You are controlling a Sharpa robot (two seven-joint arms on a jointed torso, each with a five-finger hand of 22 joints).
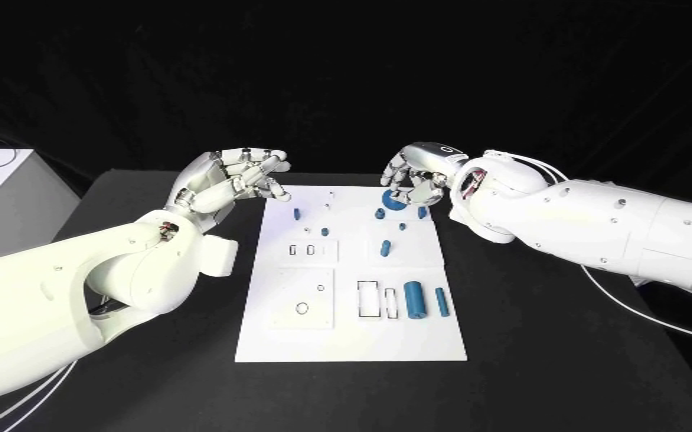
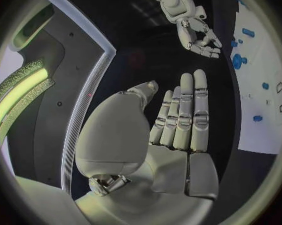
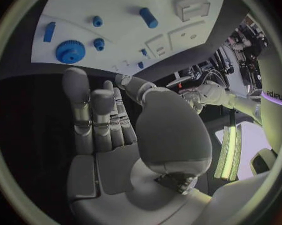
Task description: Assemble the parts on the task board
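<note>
Head view: the right hand point(image 1: 418, 174) is held above the far edge of the task board point(image 1: 356, 337), fingers point(image 3: 94, 116) apart and holding nothing, a blue gear point(image 3: 70, 51) just beyond the fingertips. The left hand point(image 1: 231, 182) is likewise spread and unladen beside the board. Reaching appears in hand; a descent onto the gear, probably, is called for.

blue gear point(image 1: 392, 197) partly hidden behind right robot hand point(image 1: 418, 174)
</note>
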